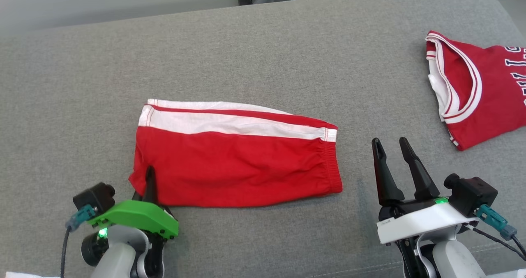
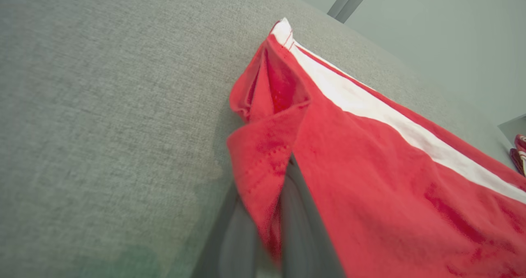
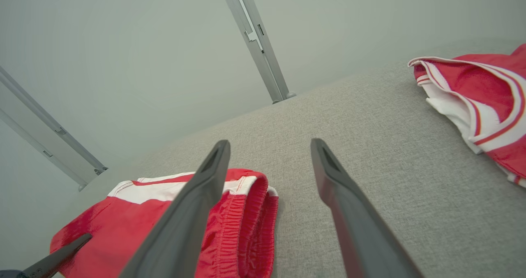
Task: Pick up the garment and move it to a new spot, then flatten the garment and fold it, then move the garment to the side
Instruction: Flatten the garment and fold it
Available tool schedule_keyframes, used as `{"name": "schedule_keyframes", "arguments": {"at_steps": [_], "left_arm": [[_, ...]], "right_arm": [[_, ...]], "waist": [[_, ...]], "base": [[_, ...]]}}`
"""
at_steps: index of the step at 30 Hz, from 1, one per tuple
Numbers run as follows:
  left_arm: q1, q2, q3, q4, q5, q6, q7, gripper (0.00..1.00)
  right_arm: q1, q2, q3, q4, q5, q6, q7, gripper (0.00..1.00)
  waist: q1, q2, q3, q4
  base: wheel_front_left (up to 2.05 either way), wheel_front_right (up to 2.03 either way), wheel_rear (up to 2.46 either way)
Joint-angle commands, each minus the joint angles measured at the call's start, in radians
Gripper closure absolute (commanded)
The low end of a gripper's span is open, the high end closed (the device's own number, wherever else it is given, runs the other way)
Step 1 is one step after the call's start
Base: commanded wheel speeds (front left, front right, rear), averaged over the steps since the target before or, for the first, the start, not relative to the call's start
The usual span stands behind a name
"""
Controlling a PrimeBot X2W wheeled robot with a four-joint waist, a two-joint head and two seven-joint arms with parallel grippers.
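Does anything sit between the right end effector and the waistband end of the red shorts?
Nothing visible does. Only bare grey upholstery separates the open right end effector from the red shorts. The red jersey lies on the end effector's other side, farther right, apart from both.

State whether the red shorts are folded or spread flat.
Folded: the red shorts lie doubled, waistband layers stacked at one end, side stripe along one edge.
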Motion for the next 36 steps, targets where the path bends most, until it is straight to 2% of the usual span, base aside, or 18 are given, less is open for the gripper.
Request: {"name": "schedule_keyframes", "arguments": {"at_steps": [1, 6, 10, 11, 12, 13, 14, 22, 29, 36], "left_arm": [[0.029, -0.002, -0.001, -0.014, 0.004, 0.014, -0.006, 1.00], [0.110, -0.021, -0.012, -0.088, 0.010, 0.070, -0.004, 1.00], [0.134, -0.028, -0.022, -0.111, 0.020, 0.095, 0.003, 1.00], [0.137, -0.030, -0.023, -0.116, 0.021, 0.101, 0.003, 0.91], [0.139, -0.032, -0.022, -0.121, 0.023, 0.105, -0.003, 0.61], [0.140, -0.030, -0.024, -0.126, 0.028, 0.109, -0.009, 0.08], [0.141, -0.026, -0.026, -0.131, 0.031, 0.113, -0.013, 0.00], [0.152, 0.019, -0.017, -0.197, 0.098, 0.088, -0.055, 0.00], [0.179, 0.057, -0.003, -0.286, 0.220, 0.116, -0.069, 0.00], [0.232, 0.042, 0.030, -0.376, 0.303, 0.110, -0.069, 0.00]], "right_arm": [[0.012, -0.002, -0.006, -0.002, -0.010, -0.001, 0.007, 0.00], [0.015, -0.002, -0.024, -0.016, -0.033, -0.001, 0.034, 0.00], [0.015, -0.002, -0.028, -0.022, -0.038, -0.001, 0.047, 0.00], [0.016, -0.002, -0.029, -0.023, -0.038, -0.001, 0.048, 0.00], [0.016, -0.002, -0.029, -0.024, -0.038, -0.001, 0.050, 0.00], [0.017, -0.002, -0.029, -0.025, -0.038, -0.001, 0.052, 0.00], [0.017, -0.002, -0.030, -0.026, -0.038, -0.001, 0.053, 0.00], [0.019, -0.002, -0.041, -0.017, -0.057, -0.001, 0.053, 0.00], [0.028, -0.002, -0.058, 0.007, -0.100, -0.001, 0.055, 0.00], [0.027, -0.002, -0.039, 0.093, -0.122, -0.001, 0.067, 0.00]], "waist": [[0.0000, 0.0070, -0.029, 0.033], [0.0000, 0.0070, -0.041, 0.054], [0.0000, 0.0070, -0.048, 0.060], [0.0000, 0.0070, -0.050, 0.061], [0.0000, 0.0070, -0.052, 0.062], [0.0000, 0.0070, -0.053, 0.063], [0.0000, 0.0070, -0.054, 0.063], [0.0000, 0.0070, -0.072, 0.067], [0.0000, 0.0070, -0.102, 0.065], [0.0000, 0.0070, -0.125, 0.080]], "base": [[0.00, 0.00, 0.00], [0.00, 0.00, 0.00], [0.00, 0.00, 0.00], [0.00, 0.00, 0.00], [0.00, 0.00, 0.00], [0.00, 0.00, 0.00], [0.00, 0.00, 0.00], [0.00, 0.00, 0.00], [0.00, 0.00, 0.00], [0.00, 0.00, 0.00]]}}
